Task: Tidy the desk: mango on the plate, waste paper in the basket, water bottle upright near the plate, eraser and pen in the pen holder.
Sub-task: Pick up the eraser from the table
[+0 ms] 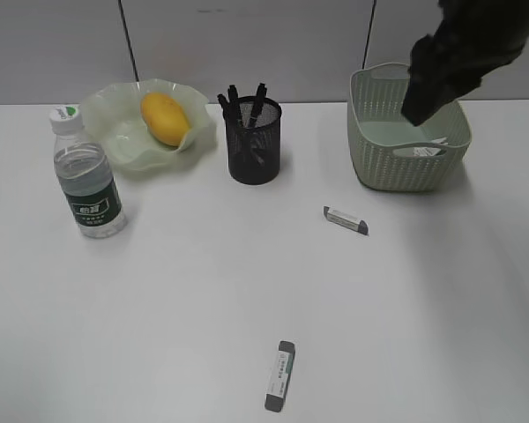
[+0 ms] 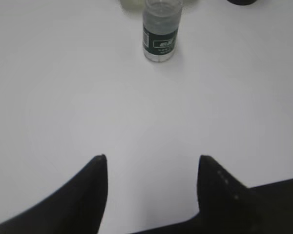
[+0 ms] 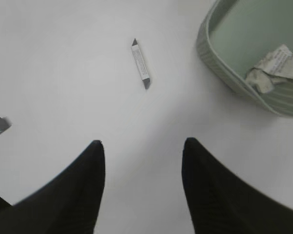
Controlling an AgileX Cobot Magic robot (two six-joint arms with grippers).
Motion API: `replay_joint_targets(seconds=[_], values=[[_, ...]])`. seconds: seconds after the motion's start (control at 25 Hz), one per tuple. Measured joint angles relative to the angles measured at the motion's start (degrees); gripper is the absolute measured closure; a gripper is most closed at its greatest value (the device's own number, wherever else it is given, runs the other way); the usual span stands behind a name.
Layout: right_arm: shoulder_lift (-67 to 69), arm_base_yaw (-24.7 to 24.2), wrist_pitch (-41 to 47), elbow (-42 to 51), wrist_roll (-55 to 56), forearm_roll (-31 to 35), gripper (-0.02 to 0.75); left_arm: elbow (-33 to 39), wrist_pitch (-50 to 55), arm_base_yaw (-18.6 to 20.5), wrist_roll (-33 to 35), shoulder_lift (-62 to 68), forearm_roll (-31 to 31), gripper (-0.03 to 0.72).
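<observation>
nearest the exterior camera, a grey-tipped eraser [image 1: 281, 376] in a white printed sleeve lies flat on the desk [image 1: 159, 317], at the front edge and a little right of centre. a second eraser [image 1: 346, 220] of the same kind lies further back, between the pen holder [image 1: 254, 141] and the basket [image 1: 409, 130], touching neither. the pen holder is a black mesh cup with several dark pens [image 1: 247, 104] standing in it. just left of it the mango [image 1: 165, 118] rests in the pale green wavy plate [image 1: 115, 141]. the water bottle [image 1: 86, 176] stands upright with its white cap on, just in front of the plate's left side.

the basket sits at the back right, and the waste paper [image 3: 276, 66] lies inside it against the near wall. the right arm [image 1: 463, 48] hangs dark and blurred above the desk just in front of the basket.

in the right wrist view the right gripper [image 3: 142, 146] has its two black fingers spread apart with nothing between them, bare desk below; the second eraser and the basket's corner lie ahead, and the front eraser's end shows at the left edge.

in the left wrist view the left gripper [image 2: 152, 158] is likewise spread wide and empty over bare desk, well apart from the water bottle ahead of it.
</observation>
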Motion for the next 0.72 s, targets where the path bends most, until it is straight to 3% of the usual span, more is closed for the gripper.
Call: replay_joint_targets(seconds=[0.2,0.4,0.72], values=[[9.3,0.2,-1.1,-1.0,-1.4,-0.2,0.335,7.1,3.3,0.0,-2.6,-12.9,-1.9,0.245],[15.6,0.2,-4.0,-1.1,-4.2,1.1,0.342,8.3,3.1,0.0,-4.2,-24.0,-1.7,0.245],[22.5,1.2,-8.4,-1.2,-6.1,1.5,0.377,10.4,-1.0,0.0,-4.0,-26.7,-0.9,0.245]])
